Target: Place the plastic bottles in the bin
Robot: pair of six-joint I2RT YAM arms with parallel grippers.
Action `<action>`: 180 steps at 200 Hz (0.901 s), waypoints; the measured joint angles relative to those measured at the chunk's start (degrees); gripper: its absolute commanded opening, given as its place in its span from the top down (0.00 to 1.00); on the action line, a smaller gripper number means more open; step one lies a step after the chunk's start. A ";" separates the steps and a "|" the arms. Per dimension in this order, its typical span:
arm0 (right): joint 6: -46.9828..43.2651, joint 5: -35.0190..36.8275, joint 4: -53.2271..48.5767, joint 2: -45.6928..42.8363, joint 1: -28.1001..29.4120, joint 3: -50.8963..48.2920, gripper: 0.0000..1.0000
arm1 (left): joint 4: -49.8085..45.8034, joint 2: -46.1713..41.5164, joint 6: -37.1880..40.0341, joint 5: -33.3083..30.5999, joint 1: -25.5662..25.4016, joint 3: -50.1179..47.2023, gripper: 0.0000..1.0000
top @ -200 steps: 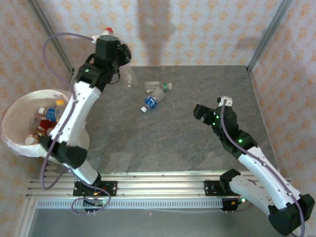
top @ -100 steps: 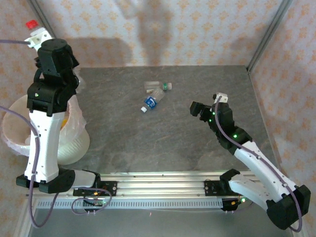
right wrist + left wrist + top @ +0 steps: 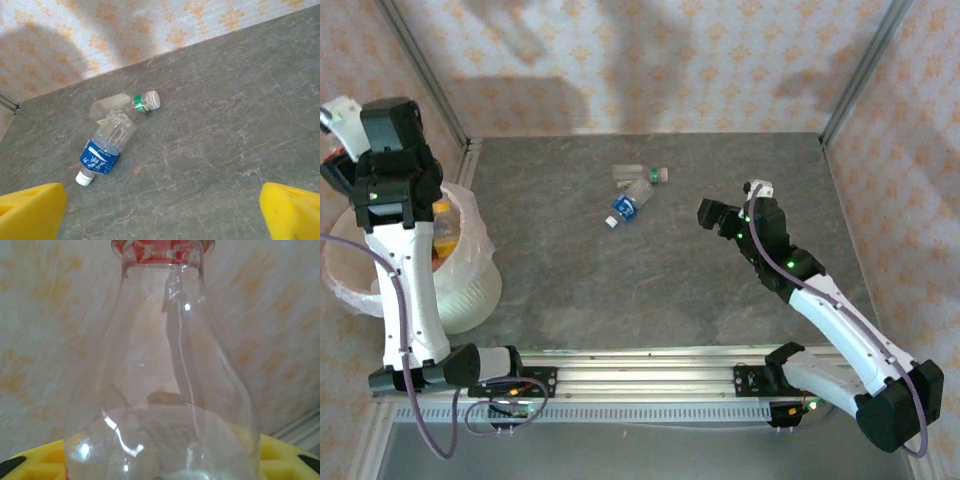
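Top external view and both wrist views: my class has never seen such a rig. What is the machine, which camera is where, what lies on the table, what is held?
Two white-and-black robot arms stand at the near edge of a grey table. One camera looks from above; one sits on each wrist. The left gripper, by the white-lined round bin, is shut on a clear red-capped plastic bottle. The right gripper hangs open. Two clear bottles lie on the table: one blue-labelled, one green-banded.

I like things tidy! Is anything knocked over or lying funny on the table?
On the table, a blue-label bottle lies on its side and, right by it, so does a clear bottle with a green band. Neither is in the bin yet. Nothing looks spilled.
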 measured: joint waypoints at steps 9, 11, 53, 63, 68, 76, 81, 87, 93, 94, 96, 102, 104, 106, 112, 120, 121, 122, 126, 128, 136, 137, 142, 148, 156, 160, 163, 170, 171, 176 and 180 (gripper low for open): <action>-0.17 -0.20 -0.37 0.33 0.00 0.50 0.01 | 0.33 -1.86 0.35 1.03 2.97 -4.17 0.50; -0.24 -0.24 -0.46 0.42 0.00 0.66 0.01 | 0.35 -2.14 0.39 1.27 3.37 -4.74 0.50; -1.51 -1.55 -1.86 2.80 0.00 3.72 0.01 | 2.51 -8.33 3.23 7.52 10.32 -16.79 0.52; -1.51 -1.84 -2.01 3.15 0.00 3.91 0.01 | 2.97 -8.61 3.61 9.38 11.54 -18.45 0.52; -1.49 -2.01 -2.05 3.32 0.00 3.98 0.01 | 3.39 -8.70 3.89 10.27 12.00 -19.39 0.52; -1.49 -2.19 -2.10 3.58 0.00 4.02 0.01 | 4.00 -8.81 4.13 11.67 12.41 -20.92 0.52; -1.49 -2.23 -2.10 3.72 0.00 4.02 0.01 | 4.44 -8.87 4.22 12.61 12.57 -21.90 0.52; -1.49 -2.40 -2.12 3.82 0.00 4.02 0.01 | 4.90 -8.96 4.33 13.57 12.66 -22.99 0.52; -1.46 -2.45 -2.12 3.85 0.00 4.02 0.01 | 5.29 -9.07 4.35 14.47 12.66 -23.93 0.51; -1.49 -2.47 -2.12 3.85 0.00 4.02 0.01 | 5.31 -9.07 4.35 14.60 12.66 -24.04 0.51; -1.49 -2.58 -2.14 3.87 0.00 4.02 0.01 | 5.46 -9.11 4.35 14.95 12.66 -24.37 0.51; -1.49 -2.60 -2.16 3.87 0.00 4.02 0.01 | 5.86 -9.22 4.37 15.93 12.66 -25.14 0.51; -1.49 -2.60 -2.16 3.87 0.00 4.02 0.01 | 6.01 -9.25 4.37 16.15 12.66 -25.31 0.51; -1.46 -2.60 -2.14 3.87 0.00 4.02 0.01 | 6.19 -9.31 4.37 16.57 12.66 -25.57 0.51; -1.46 -2.60 -2.14 3.87 0.00 4.02 0.01 | 6.71 -9.44 4.37 17.46 12.66 -26.12 0.50; -1.49 -2.60 -2.16 3.87 0.00 4.02 0.01 | 7.85 -9.81 4.37 18.86 12.66 -26.86 0.50; -1.46 -2.60 -2.14 3.87 0.00 4.02 0.01 | 7.93 -9.84 4.37 18.95 12.66 -26.93 0.50; -1.49 -2.60 -2.16 3.87 0.00 4.02 0.01 | 8.00 -9.88 4.35 19.06 12.66 -27.02 0.50; -1.46 -2.60 -2.14 3.87 0.00 4.02 0.01 | 8.63 -10.16 4.35 19.80 12.66 -27.43 0.50; -1.46 -2.60 -2.14 3.87 0.00 4.02 0.01 | 8.85 -10.27 4.35 20.02 12.66 -27.54 0.49; -1.49 -2.58 -2.14 3.87 0.00 4.02 0.01 | 9.90 -10.97 4.33 21.07 12.66 -28.37 0.48; -1.49 -2.60 -2.14 3.87 0.00 4.02 0.01 | 9.99 -11.04 4.35 21.16 12.66 -28.46 0.48; -1.46 -2.58 -2.14 3.87 0.00 4.02 0.01 | 10.56 -11.52 4.31 21.66 12.66 -28.98 0.47; -1.49 -2.58 -2.14 3.87 0.00 4.02 0.01 | 11.02 -12.13 4.26 21.97 12.66 -29.49 0.46; -1.49 -2.58 -2.14 3.87 0.00 4.02 0.01 | 11.45 -12.87 4.17 22.38 12.66 -30.12 0.45; -1.49 -2.58 -2.14 3.87 0.00 4.02 0.01 | 11.52 -13.22 4.17 22.53 12.66 -30.34 0.44; -1.49 -2.58 -2.14 3.85 0.00 4.02 0.01 | 11.61 -13.46 4.15 22.58 12.66 -30.51 0.43; -1.49 -2.58 -2.12 3.85 0.00 4.02 0.01 | 11.76 -14.05 4.11 22.75 12.66 -30.95 0.41; -1.49 -2.56 -2.12 3.85 0.00 4.02 0.01 | 11.76 -14.12 4.11 22.77 12.66 -30.99 0.40; -1.49 -2.58 -2.12 3.85 0.00 4.02 0.01 | 11.74 -14.51 3.98 22.77 12.66 -31.28 0.39; -1.49 -2.56 -2.10 3.85 0.00 4.02 0.01 | 11.72 -14.82 3.93 22.77 12.66 -31.52 0.38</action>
